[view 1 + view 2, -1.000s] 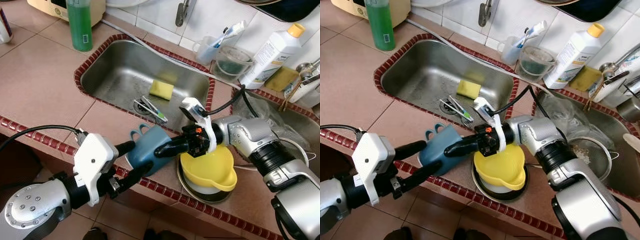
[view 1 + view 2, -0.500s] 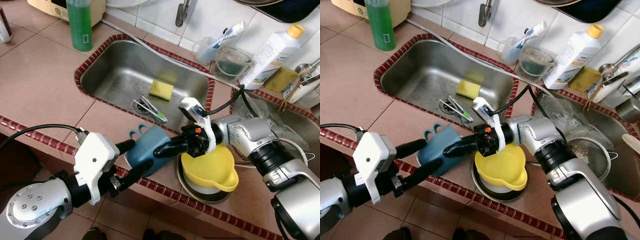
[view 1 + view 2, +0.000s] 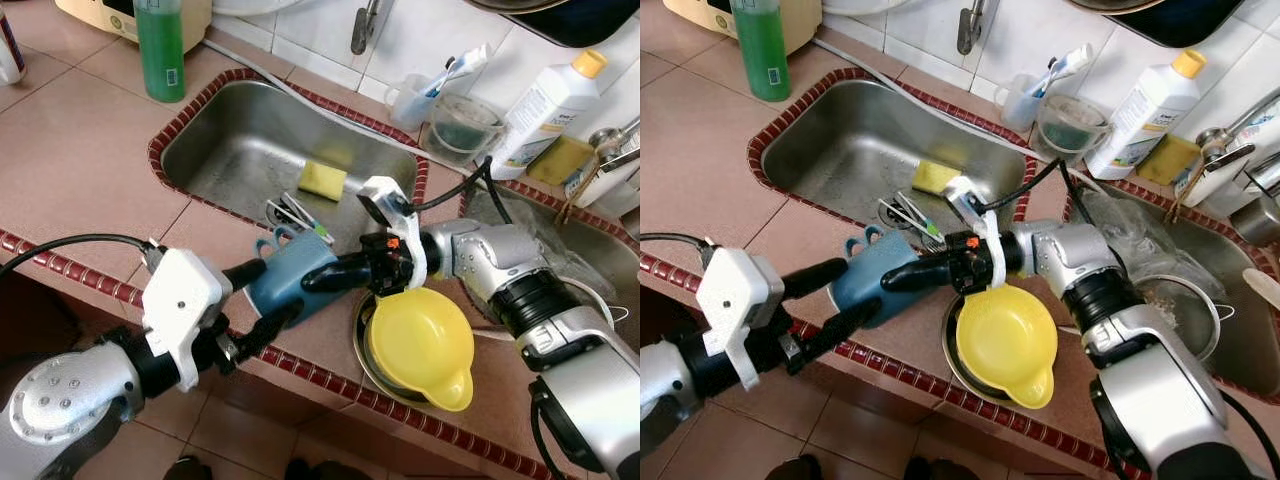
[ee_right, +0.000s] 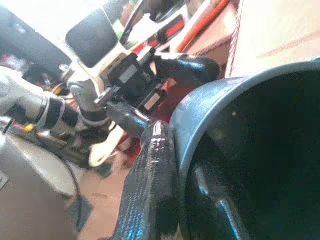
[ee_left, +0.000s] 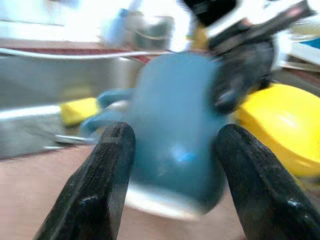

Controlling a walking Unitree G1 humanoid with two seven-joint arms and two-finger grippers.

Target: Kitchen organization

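Mug (image 3: 290, 280) handover | our right gripper (image 3: 325, 280) pinches its rim | left gripper (image 3: 262, 300) spread around it | we should close left before right lets go

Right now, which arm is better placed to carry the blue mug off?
Right, probably. The right claw already pinches the blue mug by its rim, one finger inside. The left claw only brackets the mug's base, open, fingers either side.
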